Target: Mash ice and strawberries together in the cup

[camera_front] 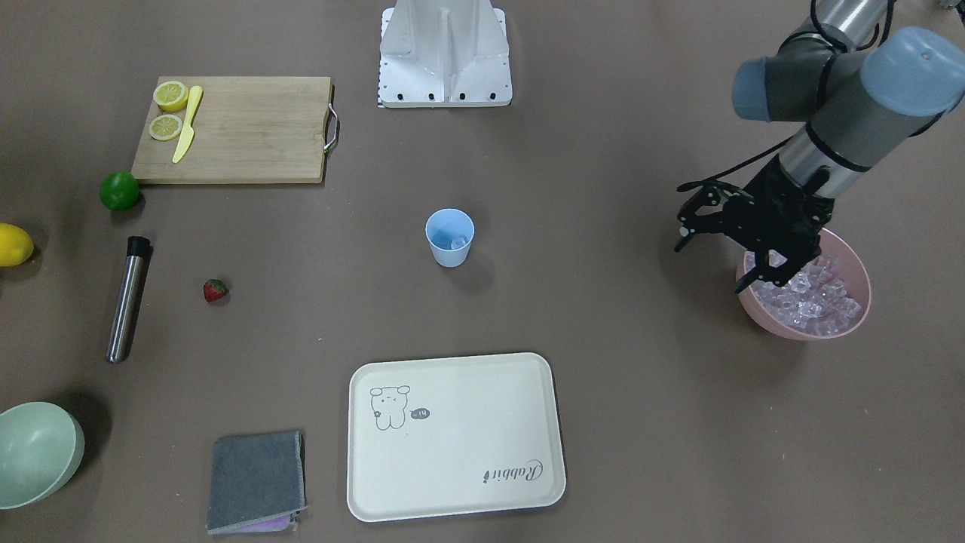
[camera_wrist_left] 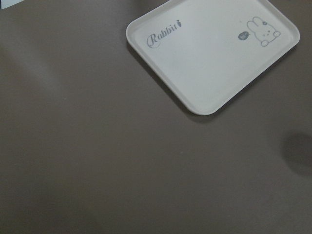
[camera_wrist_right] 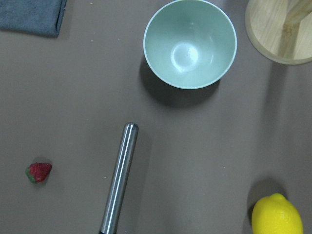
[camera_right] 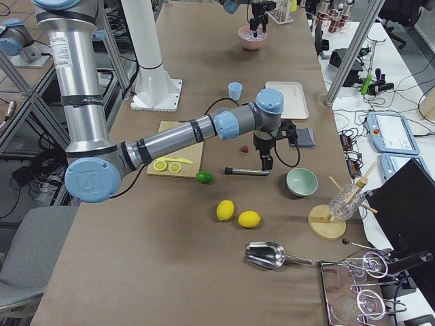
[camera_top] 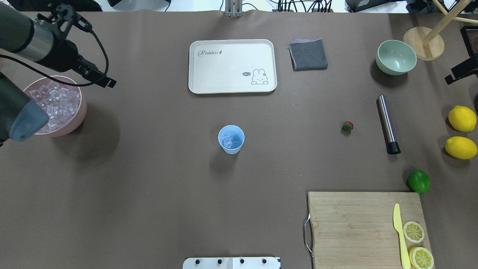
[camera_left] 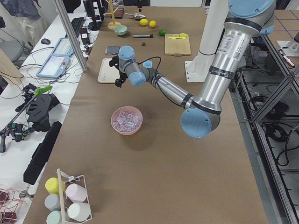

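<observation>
Likely the ice-loading step: open, empty left gripper (camera_front: 715, 260) high up beside the pink bowl (camera_front: 756, 308). Some cubes already in the cup (camera_front: 450, 238), middle of the surface (camera_front: 603, 226); strawberry (camera_front: 215, 290) lying well apart. Next: lower, close on one cube. Right gripper (camera_right: 265, 165): open, empty.

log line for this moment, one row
left claw open beside pink bowl of ice | right claw near steel rod, open | cup holds ice | strawberry on table

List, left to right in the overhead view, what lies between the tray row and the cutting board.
pink bowl with ice → cup → strawberry → steel cylinder → lime → lemons, one above the other, so unordered between themselves.
</observation>
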Tool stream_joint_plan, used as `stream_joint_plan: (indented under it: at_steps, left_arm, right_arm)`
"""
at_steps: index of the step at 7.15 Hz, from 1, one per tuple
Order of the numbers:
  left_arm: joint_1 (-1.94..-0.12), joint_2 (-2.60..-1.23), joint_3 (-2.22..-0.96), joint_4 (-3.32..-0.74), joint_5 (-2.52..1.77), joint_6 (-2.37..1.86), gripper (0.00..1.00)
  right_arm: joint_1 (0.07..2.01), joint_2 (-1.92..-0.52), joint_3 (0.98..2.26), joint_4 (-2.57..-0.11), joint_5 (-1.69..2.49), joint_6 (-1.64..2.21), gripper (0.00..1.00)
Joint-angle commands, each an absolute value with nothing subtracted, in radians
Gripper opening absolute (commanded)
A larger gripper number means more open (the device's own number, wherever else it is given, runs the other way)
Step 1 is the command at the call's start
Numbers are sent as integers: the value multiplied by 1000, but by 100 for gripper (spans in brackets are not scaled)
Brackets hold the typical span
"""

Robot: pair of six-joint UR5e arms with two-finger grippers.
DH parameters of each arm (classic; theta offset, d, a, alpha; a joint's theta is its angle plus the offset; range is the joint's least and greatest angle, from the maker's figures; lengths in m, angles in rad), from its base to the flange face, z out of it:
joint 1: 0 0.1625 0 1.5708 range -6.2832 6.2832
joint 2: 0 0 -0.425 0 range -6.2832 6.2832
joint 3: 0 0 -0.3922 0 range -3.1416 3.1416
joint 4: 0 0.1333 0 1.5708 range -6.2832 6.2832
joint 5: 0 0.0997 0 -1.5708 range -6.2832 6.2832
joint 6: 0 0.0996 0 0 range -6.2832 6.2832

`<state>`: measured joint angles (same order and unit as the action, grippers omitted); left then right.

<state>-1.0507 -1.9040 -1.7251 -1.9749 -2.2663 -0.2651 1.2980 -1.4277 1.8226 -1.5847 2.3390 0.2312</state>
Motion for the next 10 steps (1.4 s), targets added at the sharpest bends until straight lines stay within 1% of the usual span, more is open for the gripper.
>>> stream_joint_plan:
  at_steps: [1, 3, 4, 5, 8, 10]
  left_arm:
    - [-1197, -1872, -1723, -1845, -2377, -9, 97]
    - [-1270, -1844, -1701, -1822, -2399, 119, 97]
    - [-1291, -1850, -1650, -1822, -2401, 223, 97]
    - [-1316, -1848, -1629, -1822, -2402, 256, 97]
    - [-1420, -1844, -1565, -1822, -2473, 409, 97]
    - [-1422, -1842, -1565, -1824, -2474, 411, 97]
  right_arm:
    - [1214, -1379, 1827, -1583, 2335, 370, 100]
    - [1085, -1341, 1829, -1533, 2252, 551, 100]
    - [996, -1339, 1821, -1450, 2165, 687, 100]
    - [935, -1339, 1819, -1409, 2120, 772, 100]
    - [804, -1336, 1815, -1402, 2016, 922, 100]
    - [761, -1298, 1754, -1384, 1955, 1064, 100]
